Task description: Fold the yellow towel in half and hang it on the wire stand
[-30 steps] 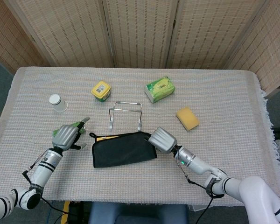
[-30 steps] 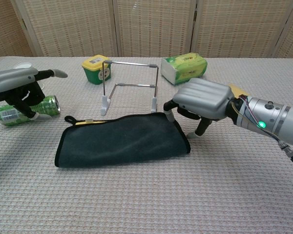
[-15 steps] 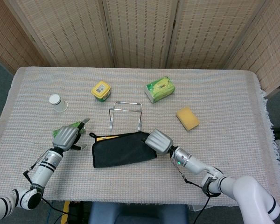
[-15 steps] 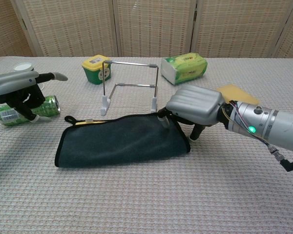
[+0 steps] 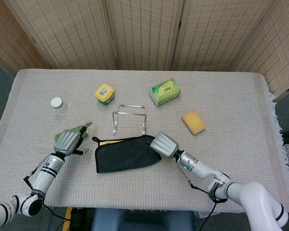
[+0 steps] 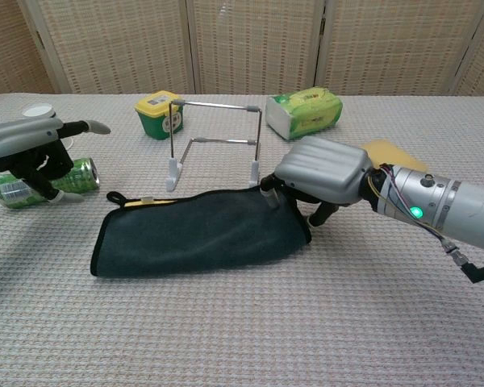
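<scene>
Two hands show from the head: the right hand grips the folded towel's right end just before the wire stand, while from the chest the left hand hovers spread and empty, so a one-ended lift could unfold the towel.

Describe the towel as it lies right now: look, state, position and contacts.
The towel lies flat on the table, folded into a long dark rectangle with a yellow edge and a small loop showing at its back left corner. It sits just in front of the wire stand. The right hand touches its right end; the left hand is apart.
</scene>
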Robot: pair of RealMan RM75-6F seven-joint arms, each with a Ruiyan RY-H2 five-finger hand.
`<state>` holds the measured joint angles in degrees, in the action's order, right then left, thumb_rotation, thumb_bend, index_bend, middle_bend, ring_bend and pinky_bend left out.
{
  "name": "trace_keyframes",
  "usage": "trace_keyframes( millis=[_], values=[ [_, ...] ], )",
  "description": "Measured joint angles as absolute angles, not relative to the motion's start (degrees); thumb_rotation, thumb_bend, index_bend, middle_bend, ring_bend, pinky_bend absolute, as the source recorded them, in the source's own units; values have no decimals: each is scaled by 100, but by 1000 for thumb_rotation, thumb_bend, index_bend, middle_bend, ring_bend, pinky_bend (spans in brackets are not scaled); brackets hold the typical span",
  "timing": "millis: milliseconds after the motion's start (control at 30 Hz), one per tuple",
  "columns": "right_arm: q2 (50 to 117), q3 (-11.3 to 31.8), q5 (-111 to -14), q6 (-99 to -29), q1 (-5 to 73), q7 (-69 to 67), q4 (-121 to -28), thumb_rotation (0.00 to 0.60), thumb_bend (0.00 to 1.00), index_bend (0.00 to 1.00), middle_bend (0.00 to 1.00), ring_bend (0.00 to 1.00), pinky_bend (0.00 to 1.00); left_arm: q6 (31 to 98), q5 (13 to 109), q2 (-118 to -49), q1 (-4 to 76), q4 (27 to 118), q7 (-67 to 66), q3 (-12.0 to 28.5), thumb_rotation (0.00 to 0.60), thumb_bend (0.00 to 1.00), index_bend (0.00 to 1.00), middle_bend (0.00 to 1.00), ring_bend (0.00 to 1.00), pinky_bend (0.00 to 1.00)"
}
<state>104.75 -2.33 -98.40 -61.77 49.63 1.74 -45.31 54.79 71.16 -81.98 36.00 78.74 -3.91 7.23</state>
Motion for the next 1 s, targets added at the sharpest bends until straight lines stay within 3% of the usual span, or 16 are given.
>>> trace_keyframes(
  millis=[200, 400, 733, 1000],
  values=[
    [10505, -228, -9911, -6407, 4958, 20, -4484, 600, 430, 623, 859, 970, 1000, 5492, 7099, -8179, 3586, 7870, -385, 737, 600, 265, 0, 879, 767, 911],
    [10353, -31, -9888, -6865, 4937, -95, -4709, 600, 443, 727, 872, 983, 1000, 5567, 7098, -8097, 3515, 7898, -325, 737, 600, 265, 0, 879, 767, 911],
    [9550, 621, -9700, -7299, 5015, 225, -6193, 600, 457, 742, 874, 987, 1000, 5904, 7274, -7950, 3389, 7944, -378, 731, 600, 265, 0, 879, 767, 911],
    [8779, 1381, -9270, -7259, 5147, 1453, -7723, 600, 494, 742, 874, 996, 1000, 5942, 7343, -7850, 3328, 8026, -260, 724, 600, 265, 0, 879, 767, 911]
  ],
)
